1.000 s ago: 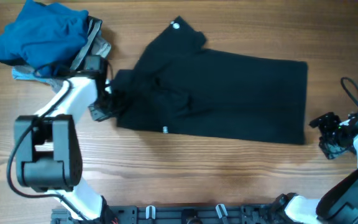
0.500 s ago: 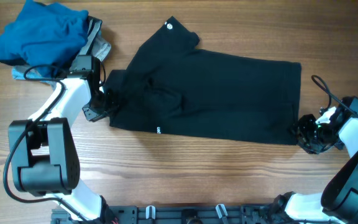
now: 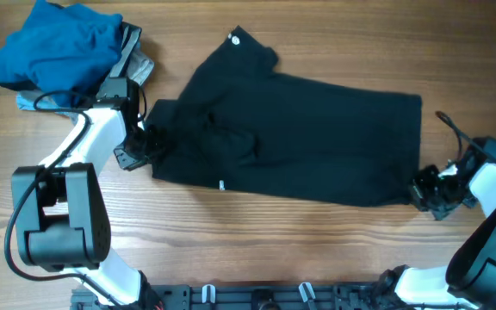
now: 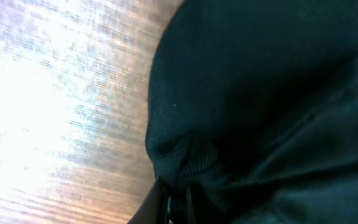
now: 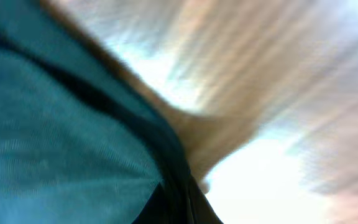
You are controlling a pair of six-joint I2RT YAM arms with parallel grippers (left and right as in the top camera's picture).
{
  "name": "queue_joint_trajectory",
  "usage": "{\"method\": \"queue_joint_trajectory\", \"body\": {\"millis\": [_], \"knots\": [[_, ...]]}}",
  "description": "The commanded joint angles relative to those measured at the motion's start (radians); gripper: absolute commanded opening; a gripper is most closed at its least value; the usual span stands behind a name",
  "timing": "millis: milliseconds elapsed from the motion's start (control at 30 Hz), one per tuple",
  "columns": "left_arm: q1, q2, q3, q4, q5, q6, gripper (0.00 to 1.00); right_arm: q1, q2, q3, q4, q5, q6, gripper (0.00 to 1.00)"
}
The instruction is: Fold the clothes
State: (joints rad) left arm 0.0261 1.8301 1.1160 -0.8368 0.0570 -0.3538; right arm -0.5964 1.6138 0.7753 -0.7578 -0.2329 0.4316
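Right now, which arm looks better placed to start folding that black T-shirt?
Probably both, if either then the left. The left gripper sits at the black T-shirt's bunched sleeve end, fabric against its fingers; the right gripper is at the hem corner.

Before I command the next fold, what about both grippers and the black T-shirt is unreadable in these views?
- Left gripper: overhead, its jaws merge into the plain black short-sleeved T-shirt; left wrist view is partly filled by dark cloth, fingers cut off at the bottom edge.
- Right gripper: overhead too small; right wrist view motion-blurred.
- Grey garment: mostly covered by the bright blue garment.
- Small white tag: too small to read.
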Motion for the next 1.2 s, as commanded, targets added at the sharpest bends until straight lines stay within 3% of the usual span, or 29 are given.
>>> {"method": "queue_joint_trajectory", "body": {"millis": [0, 133, 233, 267, 467, 533, 633, 700, 767, 900, 1033, 1167], "knots": [[0.002, -0.024, -0.009, -0.039, -0.013, 0.009, 0.06, -0.053, -0.013, 0.001, -0.023, 0.157, 0.048, 0.07], [0.002, -0.024, -0.009, -0.140, -0.003, 0.009, 0.08, -0.053, -0.045, 0.003, -0.045, 0.163, 0.039, 0.13], [0.002, -0.026, -0.009, -0.201, -0.003, 0.010, 0.18, -0.053, -0.086, 0.011, -0.054, 0.163, 0.040, 0.50], [0.002, -0.030, -0.009, -0.206, -0.003, 0.011, 0.22, -0.053, -0.100, 0.019, -0.062, 0.162, 0.040, 0.53], [0.002, -0.141, 0.119, -0.286, -0.003, 0.022, 0.34, -0.053, -0.234, 0.170, -0.164, 0.086, -0.017, 0.55], [0.002, -0.209, 0.218, -0.321, -0.002, 0.035, 0.45, -0.053, -0.293, 0.241, -0.187, -0.042, -0.102, 0.60], [0.002, -0.275, 0.317, -0.314, 0.000, 0.048, 0.52, -0.053, -0.358, 0.298, -0.182, -0.230, -0.211, 0.64], [-0.008, -0.313, 0.365, -0.251, 0.058, 0.135, 0.53, -0.053, -0.400, 0.319, -0.157, -0.352, -0.257, 0.63], [-0.038, -0.333, 0.373, -0.080, 0.176, 0.223, 0.49, -0.053, -0.434, 0.323, -0.126, -0.406, -0.246, 0.58], [-0.102, -0.285, 0.373, 0.137, 0.179, 0.253, 0.38, -0.051, -0.418, 0.322, -0.126, -0.404, -0.248, 0.58], [-0.184, -0.154, 0.389, 0.317, 0.178, 0.331, 0.43, -0.051, -0.375, 0.322, -0.118, -0.404, -0.245, 0.59], [-0.245, 0.042, 0.455, 0.391, 0.177, 0.414, 0.51, -0.051, -0.319, 0.322, -0.121, -0.404, -0.245, 0.59]]}}
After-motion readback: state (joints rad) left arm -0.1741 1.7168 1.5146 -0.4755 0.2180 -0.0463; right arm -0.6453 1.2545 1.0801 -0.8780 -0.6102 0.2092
